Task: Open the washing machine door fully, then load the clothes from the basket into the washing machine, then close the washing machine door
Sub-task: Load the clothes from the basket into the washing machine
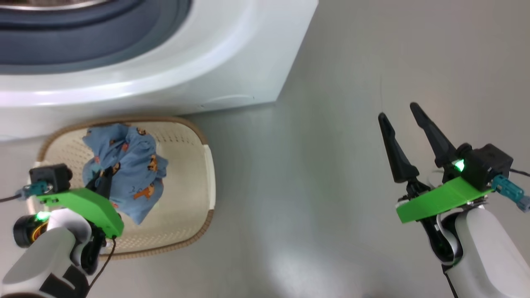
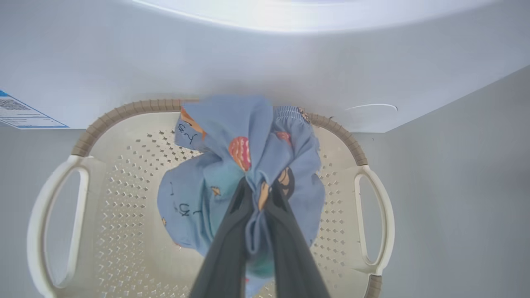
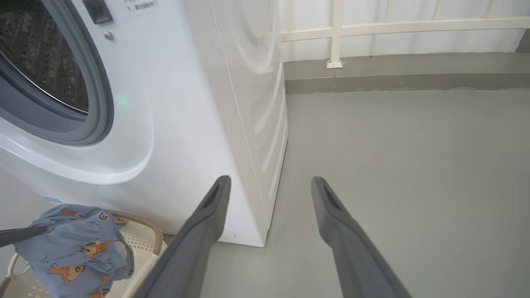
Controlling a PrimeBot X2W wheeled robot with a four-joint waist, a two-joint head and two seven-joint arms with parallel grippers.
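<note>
A light blue garment of the clothes (image 1: pixel 128 165) with orange cartoon figures hangs bunched over the cream basket (image 1: pixel 188 186). My left gripper (image 1: pixel 103 179) is shut on its gathered top. In the left wrist view the two dark fingers pinch a fold of the clothes (image 2: pixel 248 140) above the perforated basket (image 2: pixel 124 198). The white washing machine (image 1: pixel 186 62) stands just behind the basket, its grey-blue seal (image 1: pixel 83 37) and steel drum (image 3: pixel 41 54) uncovered. The washing machine door is out of view. My right gripper (image 1: pixel 397 111) hangs open over bare floor, right of the machine, holding nothing.
Grey floor (image 1: pixel 331 186) stretches to the right of the machine. A white railing (image 3: pixel 335 33) and a low ledge close off the far side. A blue label (image 2: pixel 25 114) and a round flap (image 2: pixel 370 107) sit low on the machine's front.
</note>
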